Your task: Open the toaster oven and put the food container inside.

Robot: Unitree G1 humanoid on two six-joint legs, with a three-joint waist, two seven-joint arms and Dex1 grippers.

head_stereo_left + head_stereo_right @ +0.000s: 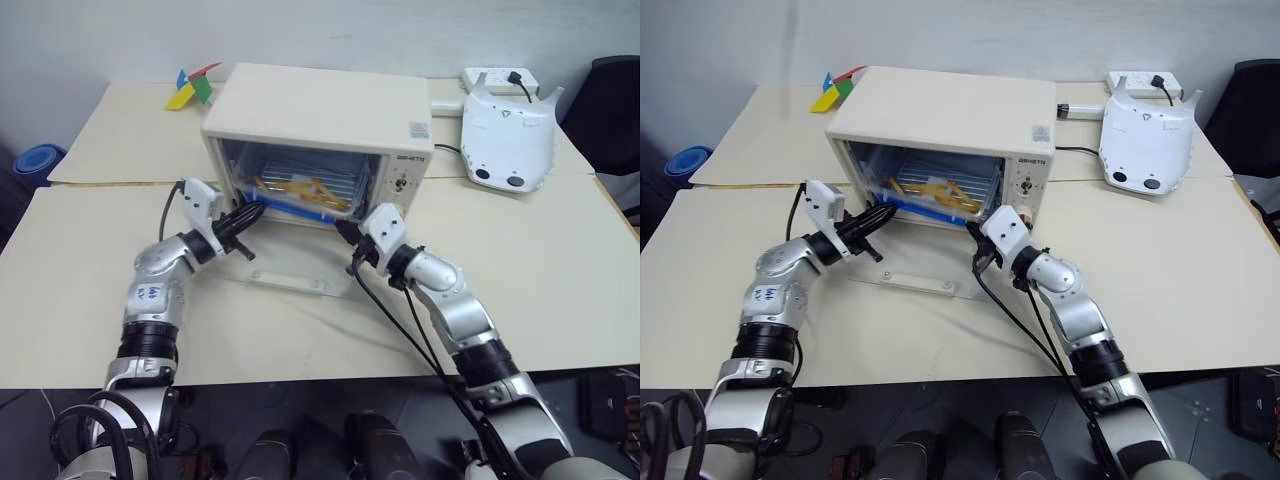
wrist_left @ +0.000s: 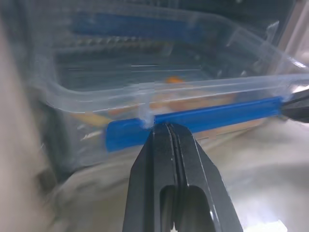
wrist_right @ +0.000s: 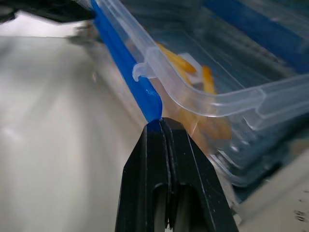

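Pushing clear plastic blue-clipped food container (image 1: pixel 296 192) into cream-white boxy toaster oven (image 1: pixel 320 120): closed, empty left end effector (image 1: pixel 254 211) and right end effector (image 1: pixel 344 231) should press evenly.

Cream toaster oven (image 1: pixel 320 110), blue-clipped clear food container (image 2: pixel 159 92)

1 toaster oven (image 1: pixel 320 115), 1 food container (image 1: pixel 298 193), maybe 2 blue clips (image 2: pixel 193 121)

Dark brand word on the toaster oven (image 1: pixel 320 120) front panel above the knob, too small to read; small sticker on its top corner, likewise unreadable.
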